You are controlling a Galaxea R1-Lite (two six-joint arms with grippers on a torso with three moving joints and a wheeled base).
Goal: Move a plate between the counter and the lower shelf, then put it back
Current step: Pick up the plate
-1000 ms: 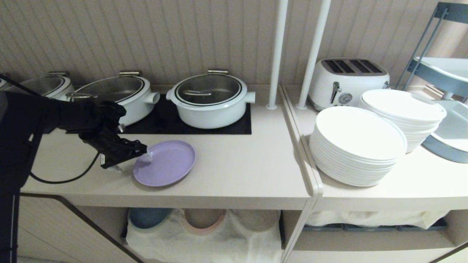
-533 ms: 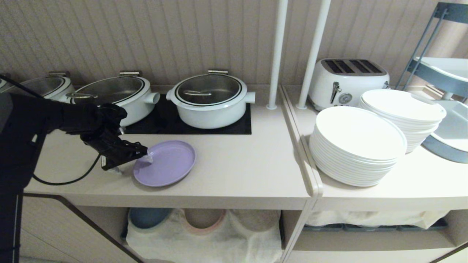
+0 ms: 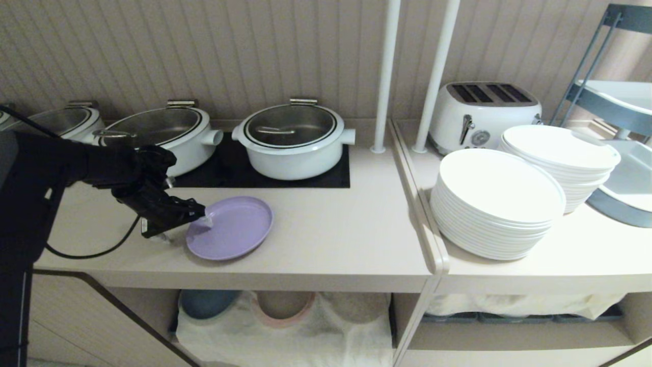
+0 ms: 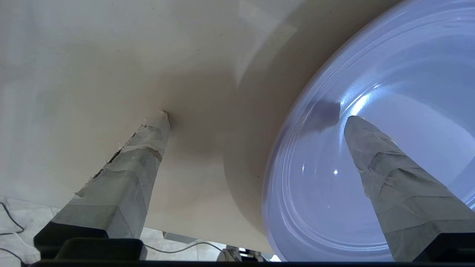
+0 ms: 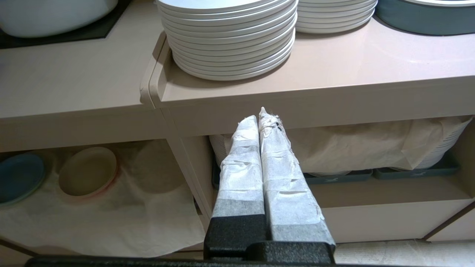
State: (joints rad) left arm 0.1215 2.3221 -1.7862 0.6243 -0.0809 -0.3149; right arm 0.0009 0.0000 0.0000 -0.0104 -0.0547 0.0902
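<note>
Head view: the plate [image 3: 229, 228] lies flat on the counter [image 3: 326, 239], near its front edge; the left gripper [image 3: 196, 220] meets its left rim, fingertips largely hidden by the black arm. The lower shelf [image 3: 285, 326] is partly cut off below.

Left wrist view: jaws spread wide, one taped finger [image 4: 386, 174] over the plate's inside, the other over bare counter, nothing clamped.

Right wrist view: the right gripper [image 5: 261, 122], fingers pressed together and empty, hangs before the cabinet front.
</note>
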